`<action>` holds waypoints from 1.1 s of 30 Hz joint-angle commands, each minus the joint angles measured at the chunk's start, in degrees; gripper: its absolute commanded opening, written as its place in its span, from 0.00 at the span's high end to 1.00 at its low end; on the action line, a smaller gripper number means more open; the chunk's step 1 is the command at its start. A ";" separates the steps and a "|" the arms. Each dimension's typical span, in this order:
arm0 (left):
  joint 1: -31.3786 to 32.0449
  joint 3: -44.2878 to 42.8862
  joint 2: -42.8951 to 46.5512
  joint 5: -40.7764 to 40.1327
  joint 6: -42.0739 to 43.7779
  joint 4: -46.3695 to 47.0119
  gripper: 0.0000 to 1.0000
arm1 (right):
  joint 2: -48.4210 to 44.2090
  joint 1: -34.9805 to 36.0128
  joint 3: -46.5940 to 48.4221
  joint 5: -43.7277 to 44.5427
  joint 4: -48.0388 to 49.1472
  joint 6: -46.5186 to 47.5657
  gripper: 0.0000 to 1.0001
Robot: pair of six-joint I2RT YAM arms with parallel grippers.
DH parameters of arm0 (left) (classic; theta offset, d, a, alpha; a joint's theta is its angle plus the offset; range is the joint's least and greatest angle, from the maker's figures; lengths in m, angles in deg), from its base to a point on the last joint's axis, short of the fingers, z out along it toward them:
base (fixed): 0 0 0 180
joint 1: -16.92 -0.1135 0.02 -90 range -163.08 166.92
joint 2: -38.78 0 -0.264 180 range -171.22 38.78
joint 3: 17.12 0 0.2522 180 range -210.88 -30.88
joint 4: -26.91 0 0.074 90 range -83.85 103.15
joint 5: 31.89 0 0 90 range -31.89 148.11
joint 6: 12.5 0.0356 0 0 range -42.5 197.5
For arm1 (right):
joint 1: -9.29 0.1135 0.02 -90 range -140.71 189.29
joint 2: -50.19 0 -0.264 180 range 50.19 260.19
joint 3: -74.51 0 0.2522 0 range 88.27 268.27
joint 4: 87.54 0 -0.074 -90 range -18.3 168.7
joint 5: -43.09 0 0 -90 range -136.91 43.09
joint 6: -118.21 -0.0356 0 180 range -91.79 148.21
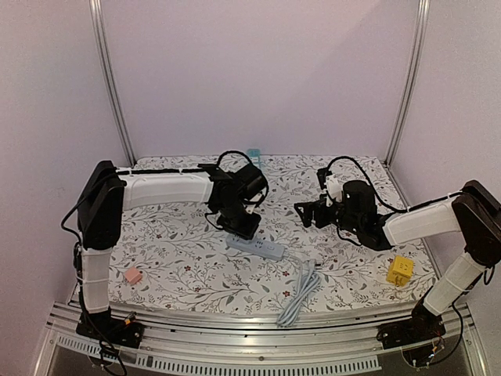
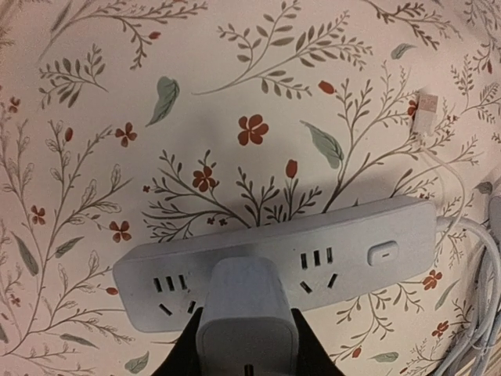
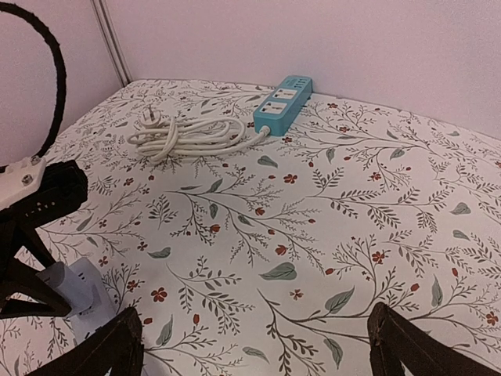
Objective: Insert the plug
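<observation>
My left gripper (image 1: 244, 225) is shut on a white charger plug (image 2: 245, 313), its black fingers on both sides of it. The plug stands on the middle socket of the white power strip (image 2: 376, 243), between two free sockets; whether its pins are fully in is hidden. The strip (image 1: 256, 247) lies mid-table with its white cable (image 1: 300, 291) coiled toward the front edge. My right gripper (image 3: 254, 345) is open and empty, hovering above the floral cloth to the right of the strip (image 1: 311, 211).
A teal power strip (image 3: 282, 103) with a coiled white cable (image 3: 188, 135) lies at the back by the wall. A yellow block (image 1: 401, 270) sits front right, a pink block (image 1: 133, 276) front left. A loose white USB connector (image 2: 428, 111) lies beyond the strip.
</observation>
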 commanded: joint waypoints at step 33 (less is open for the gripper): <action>-1.98 5.34 -7.21 -3.71 0.32 3.91 1.00 | 1.57 -0.11 0.97 0.38 -2.18 -0.30 0.01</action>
